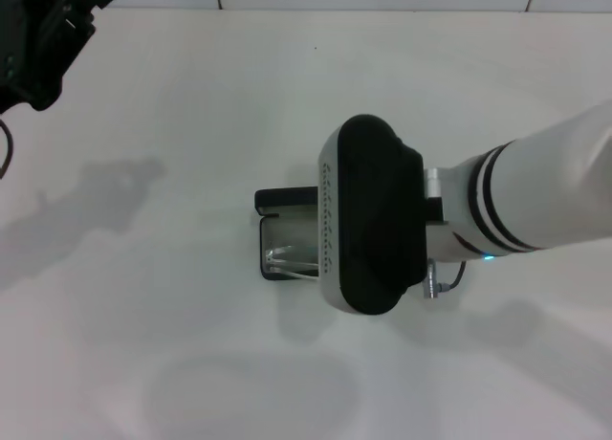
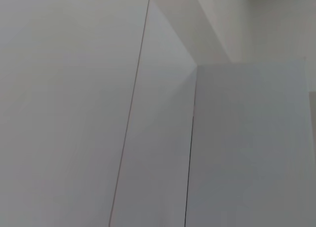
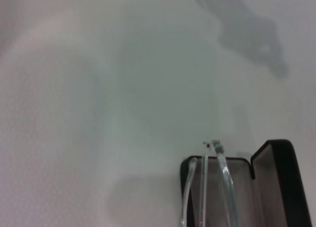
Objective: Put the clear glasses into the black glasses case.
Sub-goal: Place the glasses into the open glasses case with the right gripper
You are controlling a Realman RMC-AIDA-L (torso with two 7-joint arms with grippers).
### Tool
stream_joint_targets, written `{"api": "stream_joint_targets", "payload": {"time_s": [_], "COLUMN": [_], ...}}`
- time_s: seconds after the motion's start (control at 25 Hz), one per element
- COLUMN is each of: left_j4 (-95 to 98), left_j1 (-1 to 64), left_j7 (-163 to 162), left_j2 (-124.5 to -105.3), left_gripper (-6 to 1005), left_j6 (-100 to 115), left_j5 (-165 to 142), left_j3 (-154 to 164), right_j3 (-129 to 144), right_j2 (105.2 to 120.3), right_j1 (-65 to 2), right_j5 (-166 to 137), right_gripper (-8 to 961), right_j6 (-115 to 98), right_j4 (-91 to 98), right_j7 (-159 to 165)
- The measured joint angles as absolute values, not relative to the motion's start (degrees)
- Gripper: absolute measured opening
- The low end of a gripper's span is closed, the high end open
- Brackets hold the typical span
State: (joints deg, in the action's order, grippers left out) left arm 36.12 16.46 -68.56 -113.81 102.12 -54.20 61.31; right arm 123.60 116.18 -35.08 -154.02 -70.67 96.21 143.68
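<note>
Right claw: hidden under its own wrist housing in the head view, and the wrist view shows no fingers; cannot tell whether it is released or clenched. The right arm reaches in from the right edge, forearm roughly level, its black-and-white wrist unit directly over the right part of the black glasses case.

The case lies open on the white worktop, near the middle. In the right wrist view the lid stands up beside the grey-lined tray. The clear glasses are over the tray; the thin clear arms hang above the lining, their tips sticking slightly past the tray's rounded end. Only the left part of the case and glasses shows in the head view; the rest is covered by the wrist.

Left claw: raised at the far left corner, well apart from the case. Finger state not readable. Its wrist view shows only pale wall panels.
</note>
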Motion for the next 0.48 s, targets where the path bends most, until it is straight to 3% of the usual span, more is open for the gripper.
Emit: {"api": "stream_joint_targets", "payload": {"time_s": [0.48], "left_j4": [36.1], "left_j1": [16.7], "left_j7": [-68.6], "left_j2": [-114.22], "left_gripper": [75], "left_j6": [102.1], "left_j5": [-54.3], "left_j3": [60.9], "right_j3": [126.0], "right_j2": [116.19], "right_j1": [-35.0], "right_j5": [-157.7], "right_gripper": [108], "right_j6": [-64.3], "right_j4": [92.1], "right_j7": [143.8]}}
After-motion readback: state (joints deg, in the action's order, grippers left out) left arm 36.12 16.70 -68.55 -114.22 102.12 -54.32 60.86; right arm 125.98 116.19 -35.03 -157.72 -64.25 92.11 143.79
